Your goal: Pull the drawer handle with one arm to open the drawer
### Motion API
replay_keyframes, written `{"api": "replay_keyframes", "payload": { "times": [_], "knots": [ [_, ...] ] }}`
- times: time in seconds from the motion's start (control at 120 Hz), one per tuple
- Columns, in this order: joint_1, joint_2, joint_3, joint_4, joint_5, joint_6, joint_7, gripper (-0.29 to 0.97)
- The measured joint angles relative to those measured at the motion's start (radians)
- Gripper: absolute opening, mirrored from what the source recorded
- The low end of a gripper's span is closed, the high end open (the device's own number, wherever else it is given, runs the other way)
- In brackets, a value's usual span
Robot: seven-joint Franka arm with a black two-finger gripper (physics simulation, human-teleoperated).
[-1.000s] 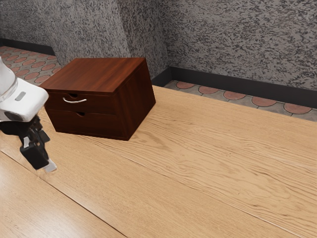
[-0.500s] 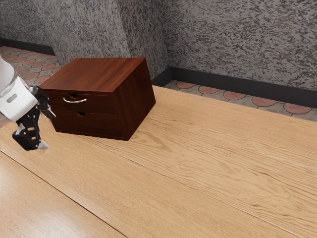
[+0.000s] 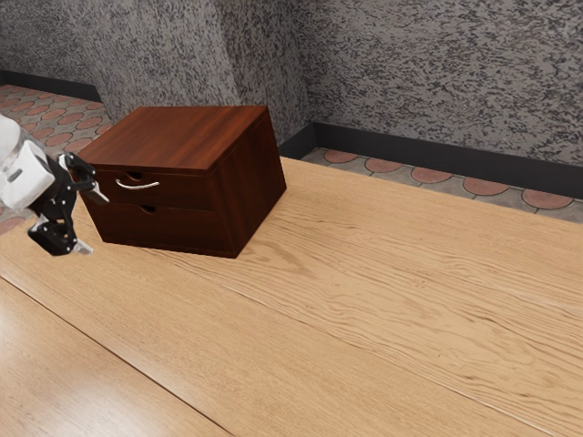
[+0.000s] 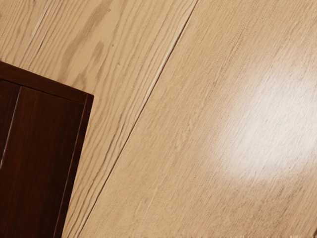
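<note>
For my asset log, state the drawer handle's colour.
Pale silver handle against the dark reddish-brown cabinet; clearest in the exterior view.

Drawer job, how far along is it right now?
Done: nothing yet; the top drawer sits flush in the cabinet. In hand: the open gripper hangs before the cabinet's front, apart from the silver handle. Left: reach the handle, close on it and pull.

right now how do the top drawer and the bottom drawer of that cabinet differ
The top drawer carries a curved silver handle; the bottom drawer shows no handle. The top drawer sits right under the cabinet top, the bottom drawer just above the table. Both share the same dark reddish wood and a small dark notch at the upper edge, and both look shut.
</note>
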Motion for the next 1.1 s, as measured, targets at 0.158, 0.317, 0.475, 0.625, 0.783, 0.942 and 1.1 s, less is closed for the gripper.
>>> {"api": "replay_keyframes", "payload": {
  "times": [0.158,0.317,0.475,0.625,0.783,0.942,1.1],
  "knots": [
    [-0.022,0.083,0.042,0.033,-0.023,0.064,0.040,0.68],
    [-0.126,0.147,0.167,0.097,-0.039,0.099,0.069,0.68],
    [-0.258,0.172,0.316,0.153,-0.050,0.117,0.092,0.68],
    [-0.431,0.185,0.500,0.224,-0.053,0.125,0.109,0.68],
    [-0.681,0.186,0.754,0.314,-0.056,0.127,0.124,0.68],
    [-0.814,0.184,0.893,0.376,-0.064,0.123,0.136,0.68],
    [-0.959,0.175,1.037,0.425,-0.077,0.118,0.145,0.68]
  ]
}}
